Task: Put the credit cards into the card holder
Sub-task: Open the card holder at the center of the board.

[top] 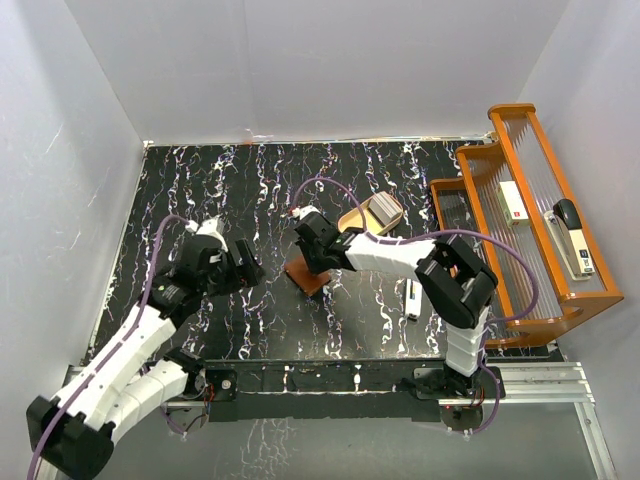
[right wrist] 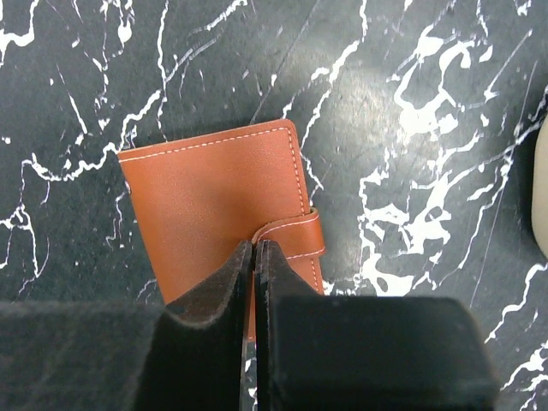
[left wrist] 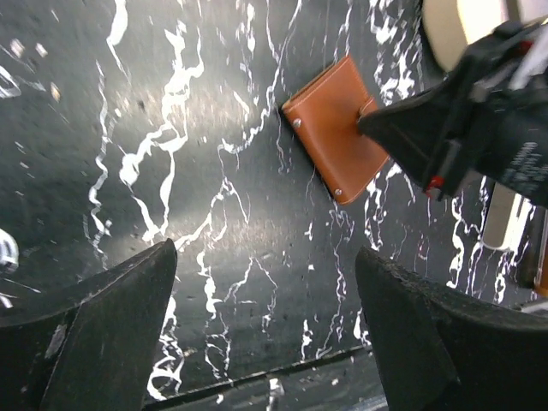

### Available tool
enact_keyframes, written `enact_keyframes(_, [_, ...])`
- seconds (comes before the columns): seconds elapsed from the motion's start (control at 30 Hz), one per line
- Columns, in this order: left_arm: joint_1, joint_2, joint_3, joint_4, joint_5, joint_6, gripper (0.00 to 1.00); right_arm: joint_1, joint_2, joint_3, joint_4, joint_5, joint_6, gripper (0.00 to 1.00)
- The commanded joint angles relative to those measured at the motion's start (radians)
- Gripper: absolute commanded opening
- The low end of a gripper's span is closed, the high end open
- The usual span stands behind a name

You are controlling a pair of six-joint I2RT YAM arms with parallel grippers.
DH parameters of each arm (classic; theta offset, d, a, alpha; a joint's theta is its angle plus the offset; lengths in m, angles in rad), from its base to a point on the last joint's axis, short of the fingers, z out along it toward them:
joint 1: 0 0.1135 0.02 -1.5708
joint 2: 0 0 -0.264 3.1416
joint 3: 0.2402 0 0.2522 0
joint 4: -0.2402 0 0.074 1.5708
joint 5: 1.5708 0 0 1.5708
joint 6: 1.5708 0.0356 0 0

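The card holder [right wrist: 214, 205] lies closed on the black marble table, a brown leather wallet with a strap [right wrist: 295, 235] across its edge. My right gripper [right wrist: 255, 244] stands over it, shut, and the strap's free end curls up into its tips. From above, the card holder [top: 305, 277] shows partly under the right gripper [top: 318, 262]. My left gripper [left wrist: 265, 250] hovers open and empty over bare table, left of the card holder [left wrist: 330, 128]; seen from above, the left gripper [top: 250, 270] is apart from it. A pale flat stack, apparently the credit cards [top: 384, 209], rests on a tan tray [top: 355, 220].
A narrow white stick [top: 413, 298] lies right of the wallet. An orange wooden rack [top: 480, 170] at the right holds a stapler [top: 570, 235] and a white box [top: 513, 203]. White walls enclose the table on three sides.
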Motion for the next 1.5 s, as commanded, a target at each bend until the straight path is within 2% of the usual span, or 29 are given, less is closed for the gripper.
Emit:
enact_keyframes(0.0, [0.002, 0.08, -0.045, 0.072, 0.13, -0.113, 0.82, 0.002, -0.072, -0.057, 0.019, -0.042, 0.073, 0.0])
enact_keyframes(0.23, [0.002, 0.18, -0.105, 0.21, 0.259, -0.181, 0.71, 0.002, -0.214, -0.196, 0.13, -0.165, 0.184, 0.0])
enact_keyframes(0.53, [0.002, 0.213, -0.218, 0.463, 0.437, -0.286, 0.69, 0.002, -0.38, -0.36, 0.309, -0.298, 0.326, 0.0])
enact_keyframes(0.67, [0.002, 0.247, -0.232, 0.548, 0.492, -0.305, 0.63, 0.002, -0.398, -0.384, 0.349, -0.336, 0.363, 0.0])
enact_keyframes(0.77, [0.002, 0.268, -0.237, 0.552, 0.495, -0.309, 0.53, 0.002, -0.41, -0.396, 0.37, -0.354, 0.383, 0.0])
enact_keyframes(0.9, [0.002, 0.26, -0.264, 0.589, 0.494, -0.338, 0.22, 0.002, -0.426, -0.409, 0.397, -0.37, 0.395, 0.0])
enact_keyframes(1.07, [0.002, 0.244, -0.229, 0.507, 0.466, -0.309, 0.0, 0.002, -0.419, -0.402, 0.375, -0.368, 0.37, 0.0])
enact_keyframes(1.47, [0.002, 0.26, -0.21, 0.414, 0.453, -0.237, 0.0, -0.017, -0.455, -0.431, 0.247, -0.201, 0.24, 0.0])
